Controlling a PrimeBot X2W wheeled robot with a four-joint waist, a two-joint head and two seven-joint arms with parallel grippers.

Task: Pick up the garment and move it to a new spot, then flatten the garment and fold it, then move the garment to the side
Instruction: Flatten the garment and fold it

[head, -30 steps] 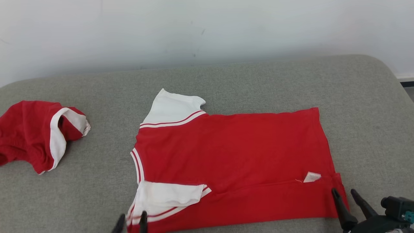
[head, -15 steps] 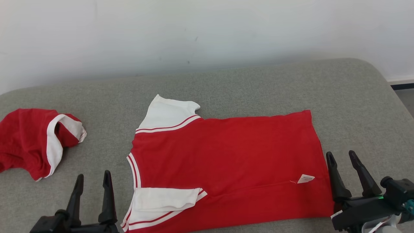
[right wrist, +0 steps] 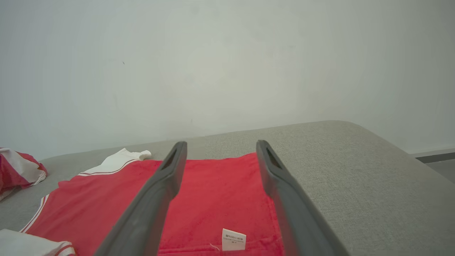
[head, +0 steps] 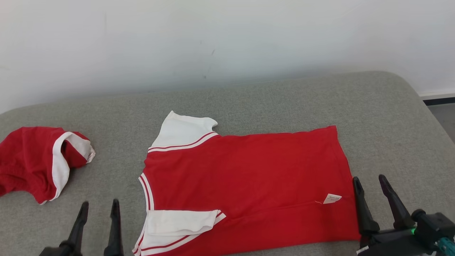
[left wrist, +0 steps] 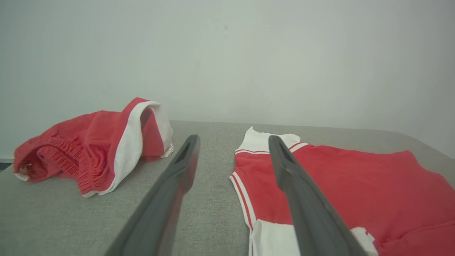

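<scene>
A red shirt with white sleeves, the garment (head: 245, 185), lies spread on the grey cushion, its near long edge folded up over the body, a white label (head: 332, 198) showing. My left gripper (head: 98, 208) stands open just left of the collar, above the cushion, holding nothing. Off the hem at the right, my right gripper (head: 369, 181) is open and empty too. Through the left wrist view, the left gripper (left wrist: 233, 140) frames the garment's collar (left wrist: 320, 185). Beyond the right gripper (right wrist: 218, 146) in the right wrist view lie the garment's hem (right wrist: 209, 199) and label.
Crumpled red shorts with white stripes (head: 39, 160) sit at the far left of the cushion (head: 284, 96). A white wall (head: 227, 39) rises behind. The cushion's rounded right edge drops to dark floor (head: 442, 106).
Both grippers let go of the garment's folded near edge, opened wider and drew back off it to either side. The head camera tilted, shifting the scene down the picture.
</scene>
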